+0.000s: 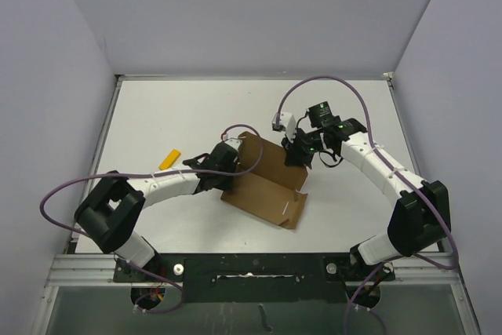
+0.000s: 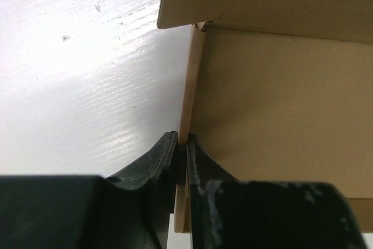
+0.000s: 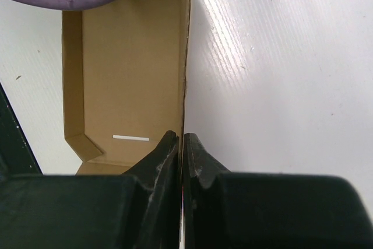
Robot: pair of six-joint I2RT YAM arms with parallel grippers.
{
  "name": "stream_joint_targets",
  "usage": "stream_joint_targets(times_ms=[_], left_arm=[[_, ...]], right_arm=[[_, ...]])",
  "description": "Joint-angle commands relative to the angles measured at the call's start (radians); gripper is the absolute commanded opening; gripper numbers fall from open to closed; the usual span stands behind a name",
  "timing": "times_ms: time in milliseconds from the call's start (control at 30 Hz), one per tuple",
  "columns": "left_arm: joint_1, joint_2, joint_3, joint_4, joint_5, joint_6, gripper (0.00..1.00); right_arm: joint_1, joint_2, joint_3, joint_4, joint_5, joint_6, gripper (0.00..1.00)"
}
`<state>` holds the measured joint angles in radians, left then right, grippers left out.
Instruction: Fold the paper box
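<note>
The paper box (image 1: 267, 182) is a brown cardboard sheet, partly folded, in the middle of the white table. Its left and far walls stand up. My left gripper (image 1: 232, 164) is shut on the box's left wall; the left wrist view shows the wall's edge (image 2: 189, 97) pinched between my fingers (image 2: 156, 158). My right gripper (image 1: 301, 154) is shut on the far right wall; the right wrist view shows that thin edge (image 3: 185, 62) between my fingers (image 3: 198, 155), with the box's inside (image 3: 131, 68) and a white slot (image 3: 130, 138) to the left.
A small yellow piece (image 1: 169, 158) lies on the table just beyond the left forearm. Purple cables (image 1: 329, 82) loop over both arms. The table (image 1: 196, 115) is walled at the back and both sides.
</note>
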<state>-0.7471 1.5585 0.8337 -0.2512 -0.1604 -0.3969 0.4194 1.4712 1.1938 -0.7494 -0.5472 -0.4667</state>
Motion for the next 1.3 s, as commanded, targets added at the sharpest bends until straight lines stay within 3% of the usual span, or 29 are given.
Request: stream_joint_targets(times_ms=[0, 333, 367, 400, 600, 767, 933, 1267], left_arm=[[0.006, 0.045, 0.036, -0.04, -0.045, 0.0, 0.1], [0.006, 0.078, 0.05, -0.066, -0.072, 0.024, 0.13], [0.005, 0.079, 0.05, -0.074, -0.079, 0.023, 0.1], [0.007, 0.081, 0.05, -0.084, -0.08, 0.024, 0.0], [0.005, 0.092, 0.05, -0.187, -0.135, -0.009, 0.0], [0.002, 0.076, 0.051, -0.157, -0.081, -0.009, 0.0], [-0.009, 0.047, 0.088, -0.146, -0.037, -0.023, 0.14], [-0.012, -0.07, 0.08, -0.141, -0.037, -0.042, 0.27]], right_arm=[[0.005, -0.008, 0.018, 0.064, -0.007, -0.021, 0.0], [0.009, 0.001, 0.018, 0.06, -0.01, -0.027, 0.0], [0.009, 0.0, 0.018, 0.06, -0.002, -0.026, 0.0], [0.009, 0.002, 0.018, 0.061, 0.012, -0.025, 0.0], [0.008, -0.01, 0.023, 0.072, 0.126, -0.016, 0.0], [0.011, -0.006, 0.018, 0.056, -0.008, -0.033, 0.0], [0.016, -0.001, 0.014, 0.044, -0.084, -0.047, 0.0], [0.015, 0.0, 0.012, 0.041, -0.1, -0.061, 0.0]])
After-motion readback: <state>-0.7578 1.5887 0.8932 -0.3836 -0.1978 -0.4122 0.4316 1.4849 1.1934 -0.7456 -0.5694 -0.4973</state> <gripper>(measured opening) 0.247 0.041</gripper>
